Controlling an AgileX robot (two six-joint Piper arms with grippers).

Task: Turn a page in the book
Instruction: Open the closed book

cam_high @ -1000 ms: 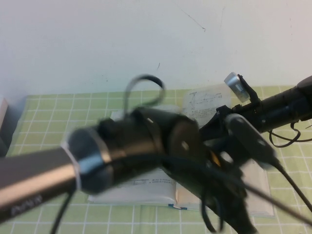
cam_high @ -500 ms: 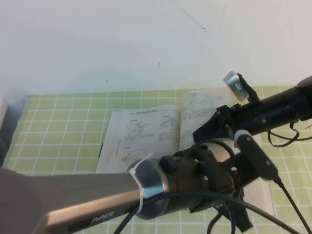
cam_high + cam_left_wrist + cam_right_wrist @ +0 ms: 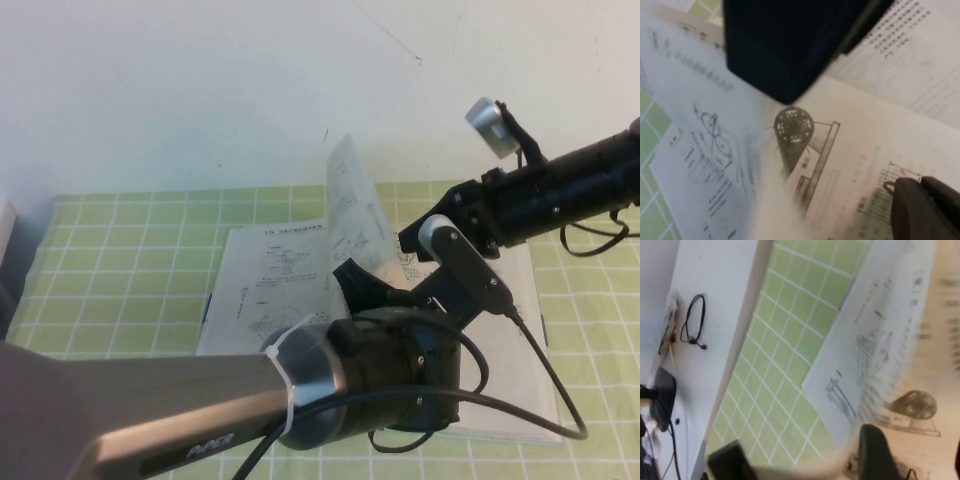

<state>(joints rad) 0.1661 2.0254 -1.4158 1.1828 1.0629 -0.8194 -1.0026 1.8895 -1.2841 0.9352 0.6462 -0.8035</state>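
Observation:
The book (image 3: 275, 275) lies open on the green grid mat. One page (image 3: 352, 205) stands nearly upright over the middle of the book. My right gripper (image 3: 408, 242) is just right of the page's lower part; in the right wrist view its fingers (image 3: 880, 452) stand wide apart over a drawing, with the curled page (image 3: 875, 335) beside them. My left gripper (image 3: 352, 278) is low over the middle of the book, below the raised page. In the left wrist view its fingers (image 3: 920, 210) are close together above the printed page (image 3: 850, 150).
The green grid mat (image 3: 120, 260) covers the table up to a white wall. My left arm (image 3: 150, 410) fills the foreground and hides the book's near edge. A pale object (image 3: 5, 270) sits at the far left. A cable (image 3: 692, 320) lies off the mat.
The page has risen from lying flat to standing nearly upright. My right gripper has moved up with it. My left arm's wrist has moved sideways and a little down.

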